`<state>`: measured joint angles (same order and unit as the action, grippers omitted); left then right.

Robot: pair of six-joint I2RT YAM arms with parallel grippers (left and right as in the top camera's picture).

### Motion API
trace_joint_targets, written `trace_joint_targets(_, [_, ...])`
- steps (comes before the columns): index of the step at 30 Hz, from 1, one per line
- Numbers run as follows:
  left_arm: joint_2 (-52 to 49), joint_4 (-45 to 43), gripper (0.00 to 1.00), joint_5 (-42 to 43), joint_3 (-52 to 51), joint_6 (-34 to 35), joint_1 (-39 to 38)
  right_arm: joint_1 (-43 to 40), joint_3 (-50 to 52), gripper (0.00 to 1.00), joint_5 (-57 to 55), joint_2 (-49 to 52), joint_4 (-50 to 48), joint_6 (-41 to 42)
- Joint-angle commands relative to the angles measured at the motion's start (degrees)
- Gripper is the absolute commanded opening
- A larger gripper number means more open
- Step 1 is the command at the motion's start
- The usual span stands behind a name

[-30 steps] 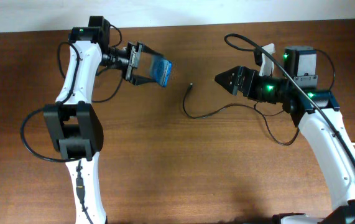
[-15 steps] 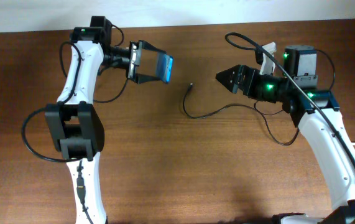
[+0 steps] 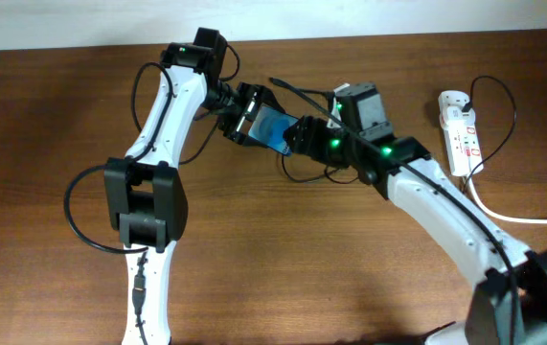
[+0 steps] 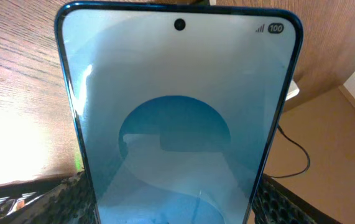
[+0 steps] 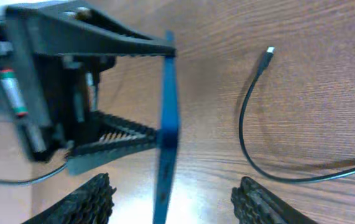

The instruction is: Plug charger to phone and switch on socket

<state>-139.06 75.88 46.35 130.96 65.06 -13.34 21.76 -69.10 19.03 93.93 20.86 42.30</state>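
Note:
My left gripper (image 3: 247, 117) is shut on the phone (image 3: 273, 127) and holds it above the table's middle. In the left wrist view the blue screen (image 4: 177, 118) fills the frame between the fingers (image 4: 177, 208). My right gripper (image 3: 298, 135) is open. Its two fingers (image 5: 174, 202) straddle the phone's free end, seen edge-on (image 5: 166, 112), without touching it. The charger's thin black cable (image 5: 244, 134) (image 3: 299, 177) lies on the table to the right of the phone, its connector tip (image 5: 269, 51) free. A loop of it shows under my right arm. The white socket (image 3: 460, 129) lies at the far right.
The socket's thick white cord (image 3: 527, 218) runs off the right edge. A thin black cable (image 3: 511, 115) loops around the socket. The left arm's own fingers and body (image 5: 71, 93) fill the left of the right wrist view.
Both arms moved to the table's middle. The left carried the phone rightward; the right swung left so its open fingers now flank the phone's end, uncovering the socket.

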Motion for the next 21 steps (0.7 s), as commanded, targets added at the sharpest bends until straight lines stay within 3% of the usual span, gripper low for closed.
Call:
trace_joint_targets(1, [0.42,0.07,0.18,0.74,1.46,1.11,-0.33,0.50,-0.87,0.62,-1.53,2.84,-1.81,2.49])
trace_joint_targets(6, [0.42,-0.81,0.24,0.72,1.46,1.16,-2.14,2.54,-0.87,0.60,-2.82,5.29,-5.40,3.63])
trace_joint_targets(9, [0.42,-0.74,0.24,0.76,1.46,1.14,-2.71,2.75,-0.87,0.51,-4.33,6.54,-6.78,3.63])
trace_joint_targets(21, [0.42,-0.79,0.25,0.74,1.46,1.16,-2.64,2.99,-0.87,0.29,-3.80,6.84,-6.34,5.18])
